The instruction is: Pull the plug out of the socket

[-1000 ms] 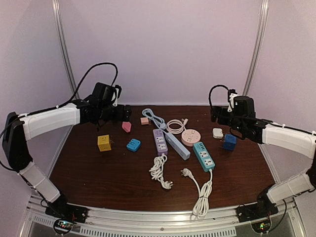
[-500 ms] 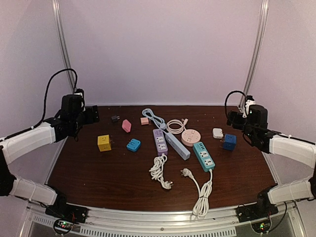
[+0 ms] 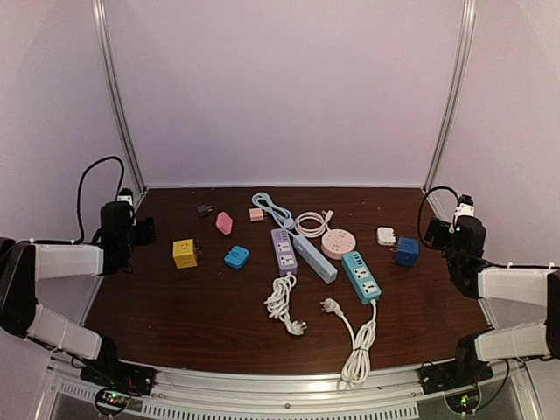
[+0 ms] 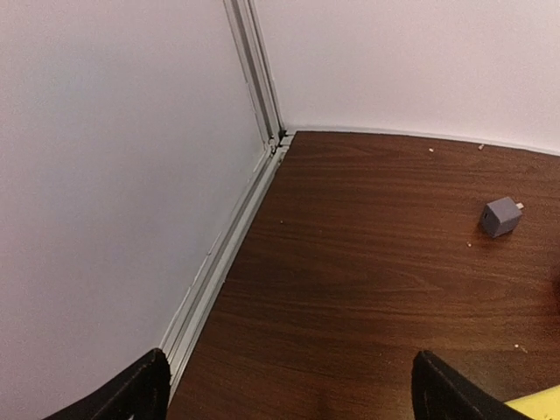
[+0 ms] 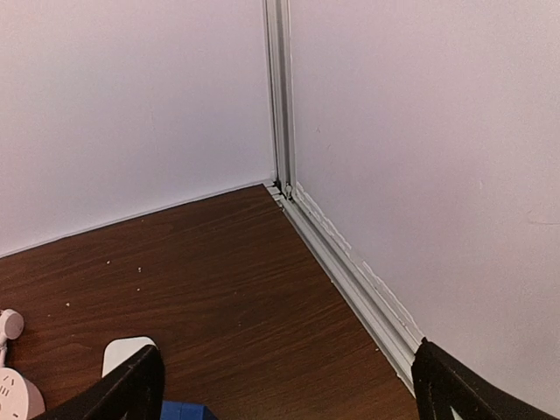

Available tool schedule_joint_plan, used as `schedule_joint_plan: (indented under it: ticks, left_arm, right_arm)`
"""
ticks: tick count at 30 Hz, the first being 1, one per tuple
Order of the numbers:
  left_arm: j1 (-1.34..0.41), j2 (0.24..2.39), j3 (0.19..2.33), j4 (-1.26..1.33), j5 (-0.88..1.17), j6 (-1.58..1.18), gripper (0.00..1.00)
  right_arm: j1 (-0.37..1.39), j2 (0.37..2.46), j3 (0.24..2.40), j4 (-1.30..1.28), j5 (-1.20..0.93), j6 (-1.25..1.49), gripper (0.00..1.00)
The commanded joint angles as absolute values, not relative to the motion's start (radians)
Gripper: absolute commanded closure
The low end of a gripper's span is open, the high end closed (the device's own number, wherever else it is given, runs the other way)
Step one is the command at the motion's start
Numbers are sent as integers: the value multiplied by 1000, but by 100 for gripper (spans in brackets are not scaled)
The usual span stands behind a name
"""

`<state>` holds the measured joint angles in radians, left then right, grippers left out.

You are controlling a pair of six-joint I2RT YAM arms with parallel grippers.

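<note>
Small dark grey plug (image 3: 204, 210), lying loose, just beside pink socket (image 3: 225, 223), not touching

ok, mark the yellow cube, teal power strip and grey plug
yellow cube (image 3: 184, 253): top view, front face.
teal power strip (image 3: 361, 276): top view, middle of body.
grey plug (image 4: 500, 217): left wrist view, its side face.

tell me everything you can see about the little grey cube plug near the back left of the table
The small grey cube-shaped plastic plug lies loose on the dark brown wooden table, towards the back left corner. One face carries a small dark mark, and a short pale prong pokes out at one side. It sits in no socket and touches only the table, clearly apart from the pink wedge-shaped adapter beside it.
</note>
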<state>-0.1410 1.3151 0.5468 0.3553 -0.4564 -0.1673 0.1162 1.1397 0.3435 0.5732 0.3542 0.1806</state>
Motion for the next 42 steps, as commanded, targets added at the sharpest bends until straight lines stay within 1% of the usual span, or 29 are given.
schedule_joint_plan:
  ticks: [1,4,6,7,8,11,13,14,15,16,17,18,19,20,21,22,25,42]
  left_arm:
    - [-135,1369,486,633,-499,-81,2]
    - [-135,1407,453,726,-486,-39,2]
    - [-135,1426,398,832,-454,-27,2]
    - [-135,1435,372,887,-449,-14,2]
    - [-134,1430,369,883,-435,-12,2]
    - [-133,1470,327,1025,-442,22,2]
    - [-132,1515,301,1121,-451,18,2]
    - [-132,1515,314,1086,-417,23,2]
    - [-132,1517,321,1066,-386,31,2]
    - [-131,1536,318,1106,-368,49,2]
    - [-123,1539,309,1106,-362,36,2]
    - [-116,1550,295,1123,-352,24,2]
    - [-114,1583,287,1206,-339,47,2]
    - [-112,1565,297,1160,-327,32,2]
    - [-110,1563,301,1123,-323,27,2]
    - [-109,1579,295,1173,-327,40,2]
    - [-110,1570,295,1158,-337,30,2]
    - [-109,1573,294,1169,-336,31,2]
  right_arm:
    - [89,1194,292,772,400,141,0]
    - [47,1285,275,851,387,161,0]
    - [29,1301,288,850,348,153,0]
    - [24,1318,275,913,326,129,0]
    - [20,1339,272,968,317,109,0]
    - [17,1394,282,1034,202,44,0]
    - [16,1493,263,1180,173,19,0]
    - [17,1557,256,1261,158,-4,0]
    - [18,1573,252,1290,135,-22,0]
    - [17,1544,262,1213,107,-20,0]
    - [16,1543,264,1205,83,-30,0]
    - [15,1565,256,1260,77,-39,0]
    - [16,1553,261,1244,77,-33,0]
    - [15,1545,269,1202,81,-24,0]
    - [14,1552,269,1222,84,-24,0]
    - [14,1562,262,1253,98,-28,0]
    - [15,1560,260,1252,188,0,0]
    - [15,1560,264,1244,184,0,0]
